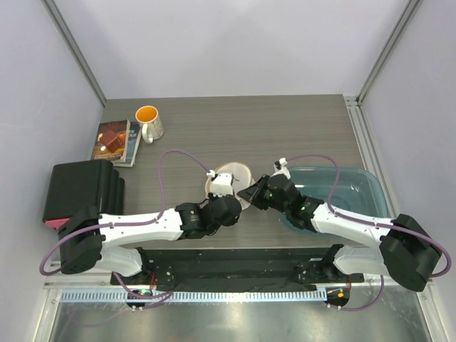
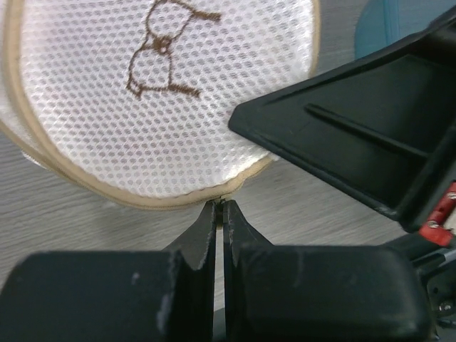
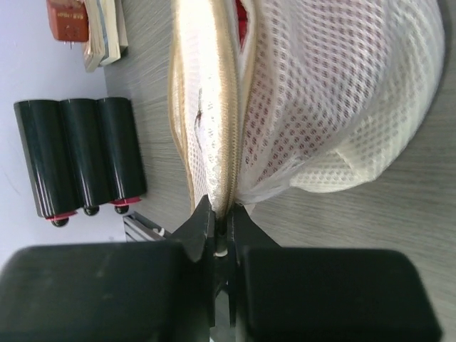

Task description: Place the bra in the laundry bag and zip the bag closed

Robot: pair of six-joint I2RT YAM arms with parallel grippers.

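The laundry bag [image 1: 239, 172] is a white round mesh pouch with a tan zipper rim, lying mid-table between both arms. Its flat face [image 2: 164, 92] carries a dark glasses-like mark. My left gripper [image 2: 220, 205] is shut, pinching the near edge of the tan rim [image 2: 142, 201]. My right gripper [image 3: 224, 214] is shut on the zipper rim [image 3: 214, 107] from the other side, and its black body [image 2: 370, 142] shows in the left wrist view. Red fabric of the bra [image 3: 299, 107] shows faintly through the mesh dome; the rest of it is hidden.
A white mug with an orange inside [image 1: 148, 121] and stacked books [image 1: 114, 141] sit at the back left. A black ribbed block [image 1: 82, 189] lies at the left edge. A clear teal bin [image 1: 349, 187] stands on the right, under the right arm.
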